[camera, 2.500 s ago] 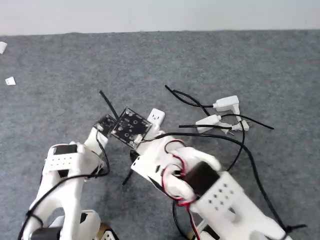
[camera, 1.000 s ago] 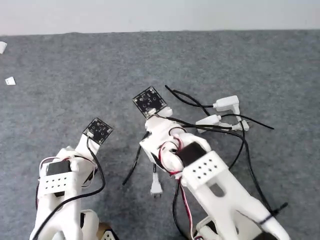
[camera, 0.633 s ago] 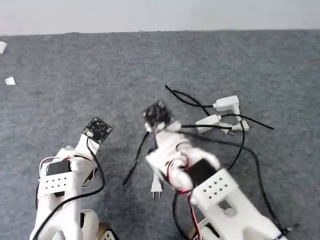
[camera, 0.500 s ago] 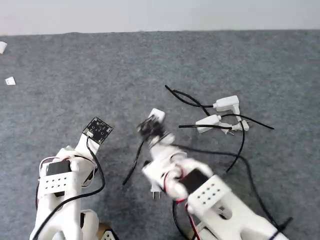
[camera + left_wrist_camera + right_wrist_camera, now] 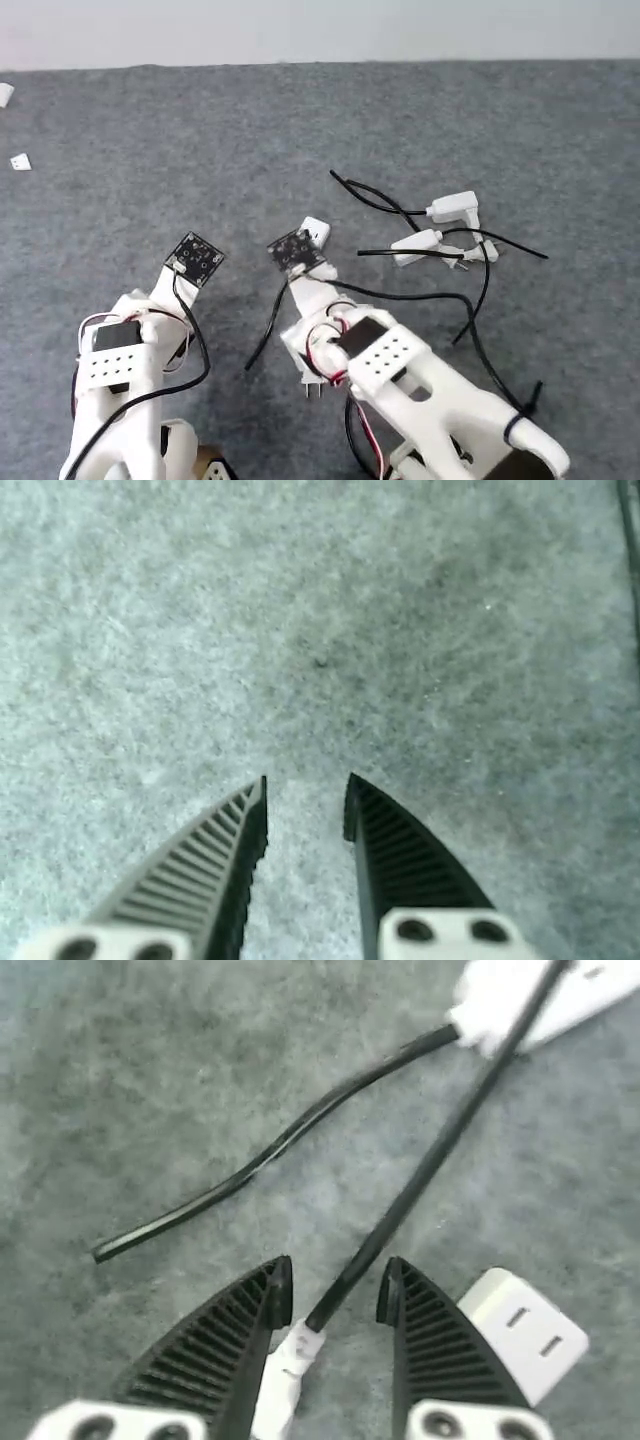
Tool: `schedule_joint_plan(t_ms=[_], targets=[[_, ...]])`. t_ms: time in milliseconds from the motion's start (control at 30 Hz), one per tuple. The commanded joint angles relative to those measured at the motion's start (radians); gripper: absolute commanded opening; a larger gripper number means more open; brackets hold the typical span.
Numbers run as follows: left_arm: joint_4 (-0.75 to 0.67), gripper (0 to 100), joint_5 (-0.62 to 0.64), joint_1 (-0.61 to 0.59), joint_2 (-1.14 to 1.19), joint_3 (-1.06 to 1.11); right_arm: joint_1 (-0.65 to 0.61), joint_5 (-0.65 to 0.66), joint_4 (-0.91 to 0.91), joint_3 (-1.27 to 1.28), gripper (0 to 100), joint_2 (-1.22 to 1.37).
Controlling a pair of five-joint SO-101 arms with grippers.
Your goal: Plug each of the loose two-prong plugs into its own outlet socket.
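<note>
1. Two-prong plug [image 5: 313,386] is lying loose on the grey tabletop [image 5: 120,120] close to the front edge. Its prongs are pointing toward that edge and its body is sitting partly under the right arm [image 5: 400,380].
2. Outlet socket [image 5: 524,1335] is resting near the middle of the tabletop, just beside the right gripper, with its two slots facing the right wrist camera.
3. Right gripper [image 5: 336,1263] is hovering low with its claw released and the jaws standing apart. A black cord [image 5: 430,1160] is running between them and ending in a white piece [image 5: 288,1360] that is too hidden to identify. Whether the fingers are touching the cord cannot be told.
4. White plug and socket bodies [image 5: 452,208] are lying together toward the right edge, among tangled black cords.
5. Left gripper [image 5: 306,780] is hovering over bare grey surface toward the front-left corner, claw released, jaws slightly apart.
6. White scraps [image 5: 20,161] are lying at the left edge near the far corner.
</note>
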Motion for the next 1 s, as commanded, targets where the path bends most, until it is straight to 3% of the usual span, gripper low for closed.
schedule_joint_plan(t_ms=[0,400,733,967], targets=[[-0.021,11,0.009,-0.008,-0.021,-0.021,0.027,-0.015,0.010,-0.066,10.2,0.008],[-0.023,11,0.009,-0.005,-0.021,-0.021,0.065,-0.054,0.039,-0.078,14.5,0.021],[-0.032,12,0.011,-0.003,-0.020,-0.021,0.059,-0.140,0.265,-0.391,14.5,0.395],[-0.035,12,0.026,-0.005,-0.020,-0.021,0.022,-0.144,0.271,-0.394,14.4,0.389]])
